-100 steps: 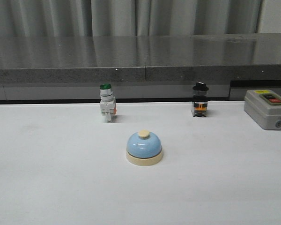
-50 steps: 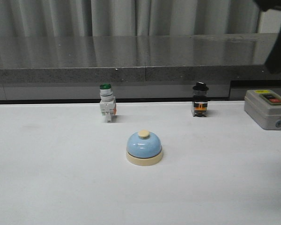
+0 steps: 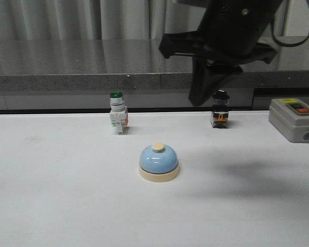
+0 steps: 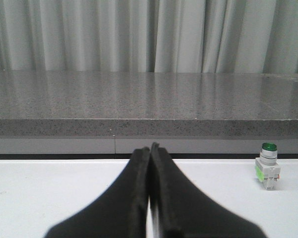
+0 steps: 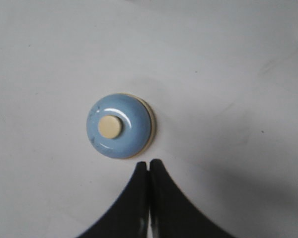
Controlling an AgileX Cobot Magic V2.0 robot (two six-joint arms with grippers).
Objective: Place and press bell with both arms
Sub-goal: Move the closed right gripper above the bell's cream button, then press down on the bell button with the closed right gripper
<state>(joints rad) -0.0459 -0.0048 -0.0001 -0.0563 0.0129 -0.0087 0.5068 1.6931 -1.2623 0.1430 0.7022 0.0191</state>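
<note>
Bell (image 3: 158, 161) is found upright on table (image 3: 56, 200); right gripper (image 5: 148, 166), fingers pressed together, has newly arrived overhead, suggesting pressing is imminent. Left gripper (image 4: 150, 151) likewise closed.

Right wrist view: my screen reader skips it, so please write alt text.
Seen from above, the light-blue bell with its cream button sits on a white table. The right pincer, shut, hovers beside it.

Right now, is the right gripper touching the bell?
Apart. In the front view the right gripper hangs well above the bell, with open background between them.
</note>
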